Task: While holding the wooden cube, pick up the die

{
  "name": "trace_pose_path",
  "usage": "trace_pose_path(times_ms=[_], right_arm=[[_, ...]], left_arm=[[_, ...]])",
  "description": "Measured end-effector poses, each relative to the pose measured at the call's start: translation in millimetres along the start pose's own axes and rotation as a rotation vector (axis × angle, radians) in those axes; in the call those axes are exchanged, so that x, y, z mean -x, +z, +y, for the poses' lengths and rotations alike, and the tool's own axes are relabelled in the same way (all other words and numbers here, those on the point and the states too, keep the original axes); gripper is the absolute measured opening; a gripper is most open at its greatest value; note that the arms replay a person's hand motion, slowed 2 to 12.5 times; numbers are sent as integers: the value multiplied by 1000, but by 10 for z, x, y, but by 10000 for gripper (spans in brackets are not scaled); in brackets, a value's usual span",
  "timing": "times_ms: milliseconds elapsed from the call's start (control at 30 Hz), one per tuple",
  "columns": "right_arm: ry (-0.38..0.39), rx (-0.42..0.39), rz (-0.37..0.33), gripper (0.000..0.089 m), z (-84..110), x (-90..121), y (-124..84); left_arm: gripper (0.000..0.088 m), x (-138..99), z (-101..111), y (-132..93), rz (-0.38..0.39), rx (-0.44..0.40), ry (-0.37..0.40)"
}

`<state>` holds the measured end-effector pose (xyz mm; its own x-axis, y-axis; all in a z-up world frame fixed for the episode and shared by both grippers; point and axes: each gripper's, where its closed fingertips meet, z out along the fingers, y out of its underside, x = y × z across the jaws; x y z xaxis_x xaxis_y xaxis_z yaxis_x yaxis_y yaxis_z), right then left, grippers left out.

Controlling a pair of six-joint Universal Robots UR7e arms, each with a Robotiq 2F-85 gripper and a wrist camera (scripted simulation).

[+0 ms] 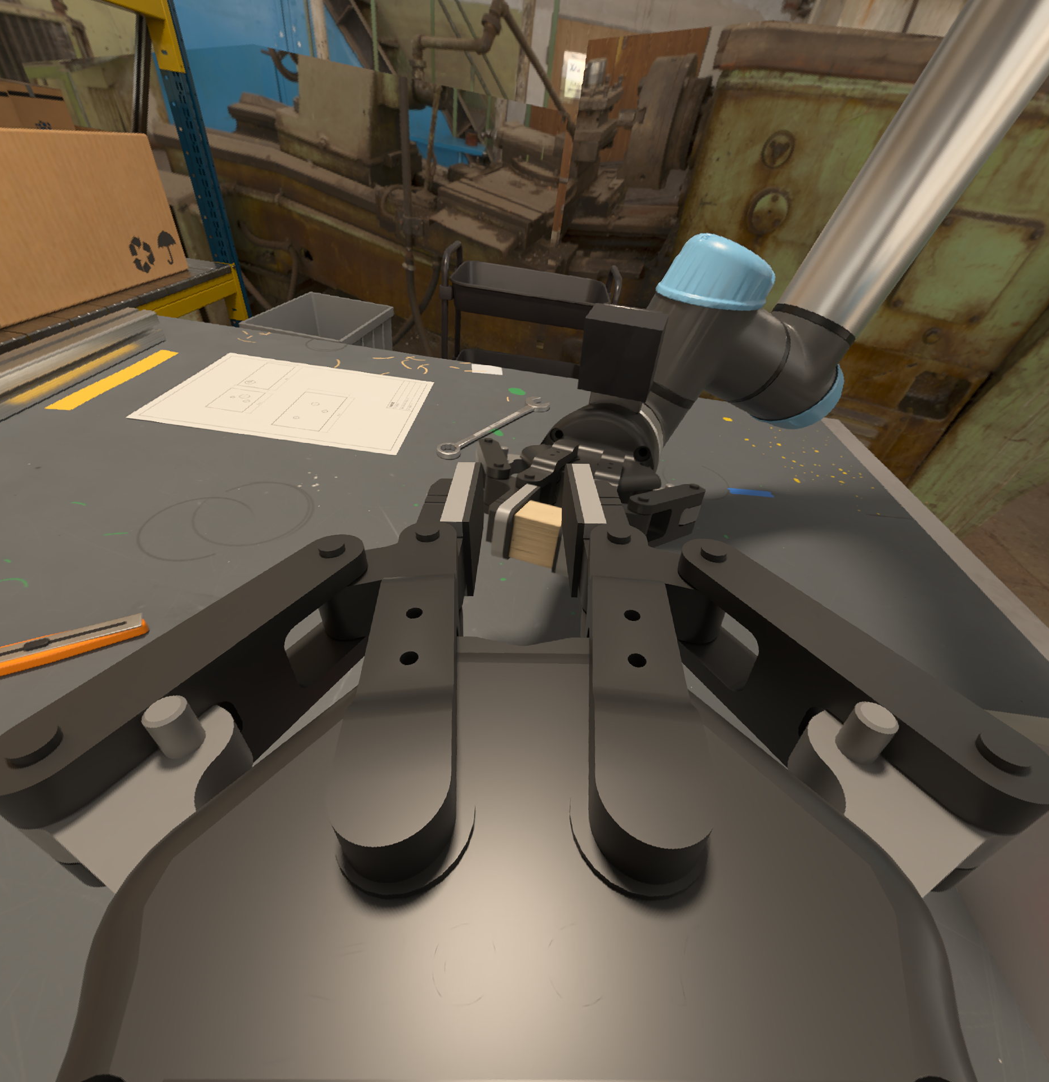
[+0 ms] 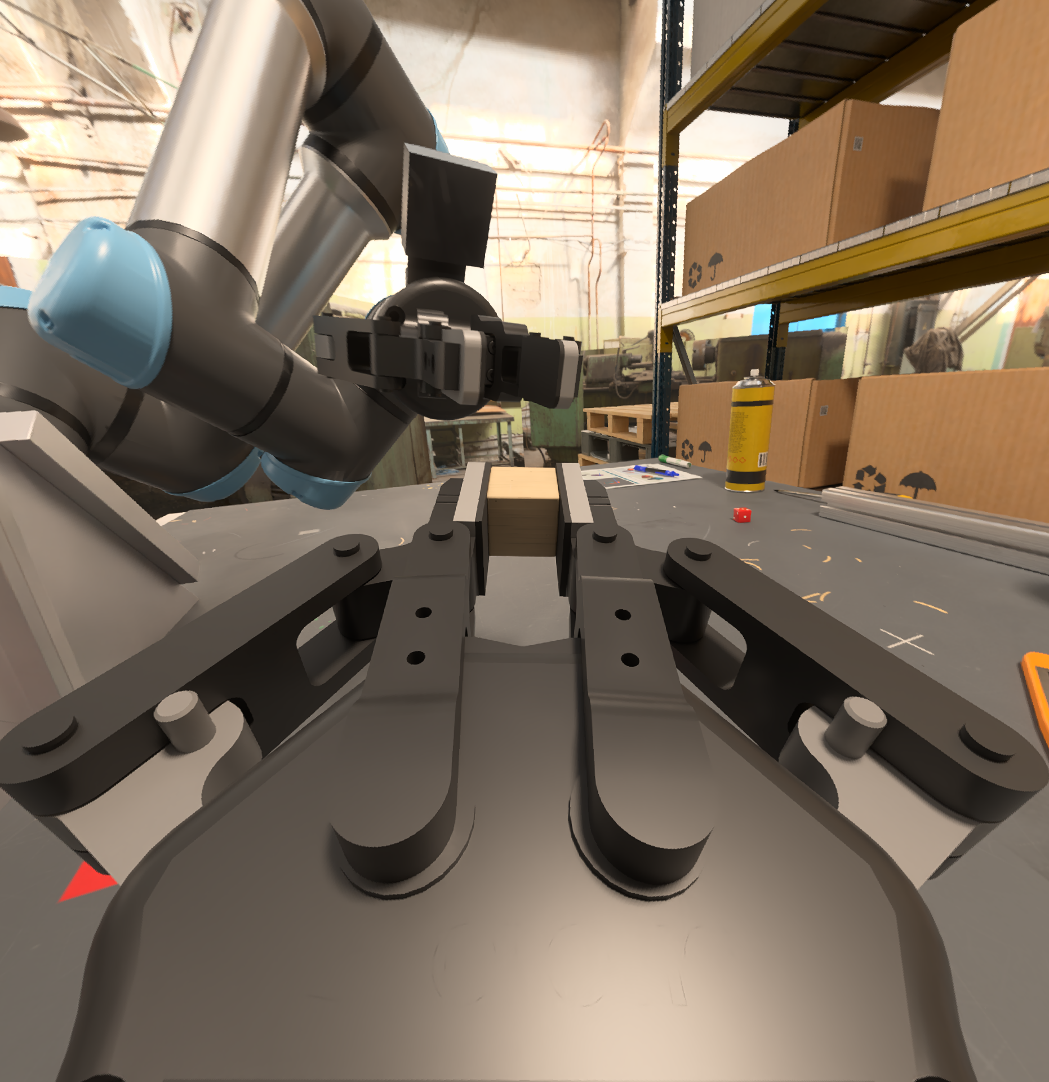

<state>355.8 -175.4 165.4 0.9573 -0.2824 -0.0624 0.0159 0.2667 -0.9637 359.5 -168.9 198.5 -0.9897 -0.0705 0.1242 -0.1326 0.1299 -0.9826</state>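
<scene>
Workshop table [image 2: 744, 585], grey: the right end effector [image 2: 521, 509] clamps the cube [image 2: 521, 510]; the left end effector [image 1: 523, 515] is half open, empty. Die [image 2: 741, 514] lies near the can [image 2: 750, 433]; approach it from above, keeping the cube steady.

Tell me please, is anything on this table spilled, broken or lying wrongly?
Nothing stands out. The wooden cube sits squarely in the right claw, the left claw is open and empty, the red die lies alone on the table, and the yellow spray can stands upright near it. No spill or damage shows.
</scene>
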Motion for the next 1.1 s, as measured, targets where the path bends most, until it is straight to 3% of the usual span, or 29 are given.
trace_pose_path(times_ms=[400, 533, 667, 767, 1100], right_arm=[[-15, 18, 11, 190, 30, 1, 16], [-18, -7, -5, 190, -22, 21, 3], [-23, -44, -38, 190, -101, 60, -21], [-31, -58, -51, 190, -143, 77, -33], [-31, -51, -31, 190, -146, 38, -35]], left_arm=[[264, -28, 28, 131, 7, -11, -7], [211, -22, 10, 117, 17, -27, -27], [169, 77, 7, 70, -35, -34, -16], [171, 100, 9, 44, -48, -39, -6], [246, -17, 27, 85, 26, -30, -29]])
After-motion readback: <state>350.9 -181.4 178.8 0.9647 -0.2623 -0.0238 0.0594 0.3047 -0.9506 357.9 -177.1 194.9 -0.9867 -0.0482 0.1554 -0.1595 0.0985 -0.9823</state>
